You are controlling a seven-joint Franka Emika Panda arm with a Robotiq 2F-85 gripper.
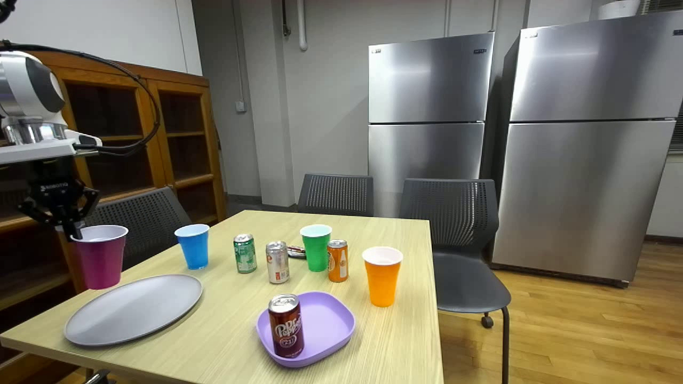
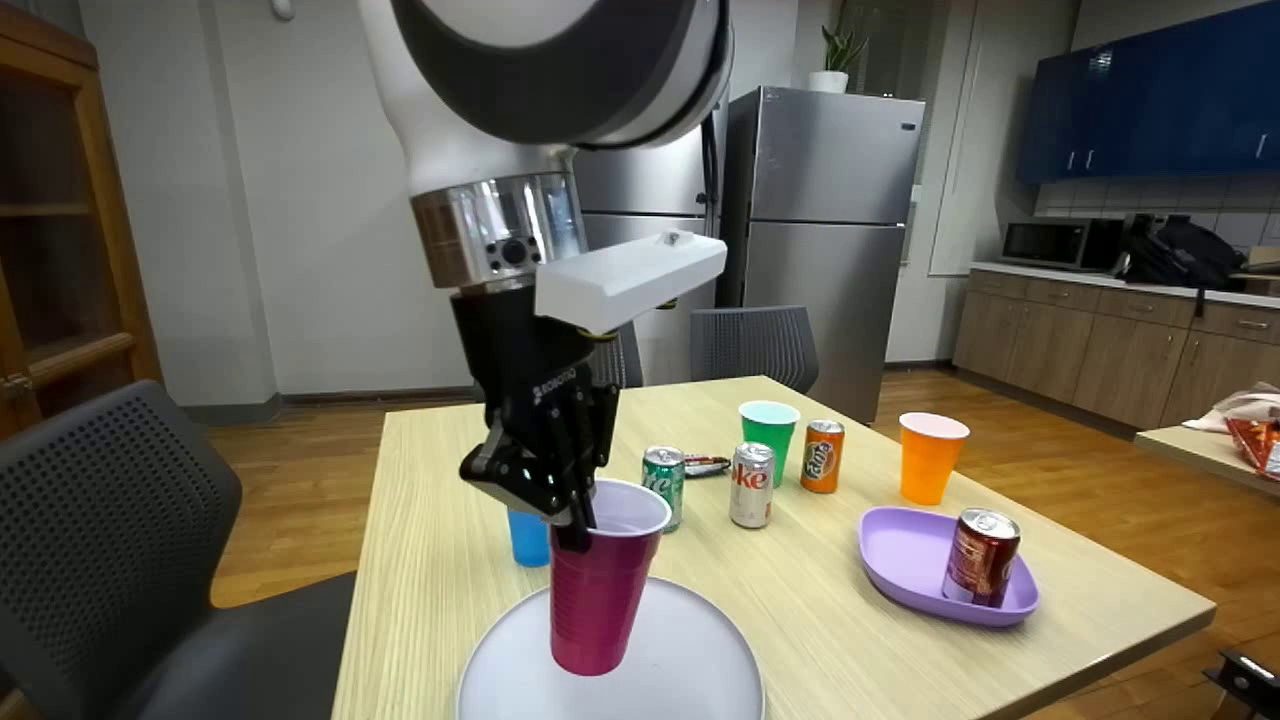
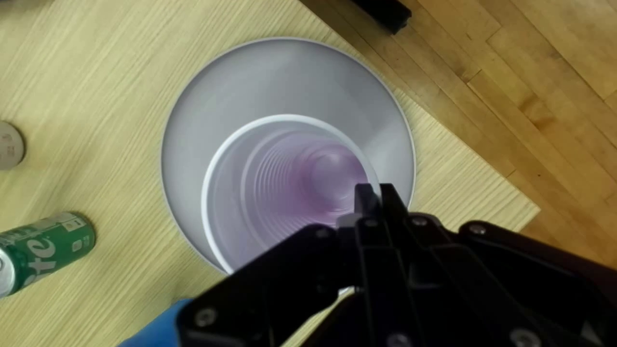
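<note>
Gripper (image 3: 379, 193) jaws, black and pointing down, are clenched on the rim of a magenta cup (image 2: 605, 610), one inside the white mouth and one outside. The cup hangs mouth up above a round grey plate (image 1: 133, 309), its base apparently raised clear of it, and in the wrist view the mouth covers much of the plate. The plate lies flat at a corner of a pale wooden table (image 1: 229, 330). In both exterior views a blue cup (image 1: 195, 248) stands just beyond the held one; to its right come a green Sprite can (image 1: 245, 253) and a silver Coke can (image 2: 752, 490), with a small wrapped item (image 2: 706, 466) lying farther back. Next stands a green cup (image 1: 317, 250), with an orange Fanta can (image 2: 822, 458) just right of it and, farther right, an orange cup (image 1: 382, 277). Nearer than that cup, a purple dish (image 1: 328, 325) bears a dark red Dr Pepper can (image 1: 286, 325), standing inside its raised edge. Dark chairs (image 1: 451, 213) stand about the table, steel refrigerators (image 1: 587, 197) rise on the far side, and a glass-doored wooden cabinet (image 1: 187, 154) stands at the left.
</note>
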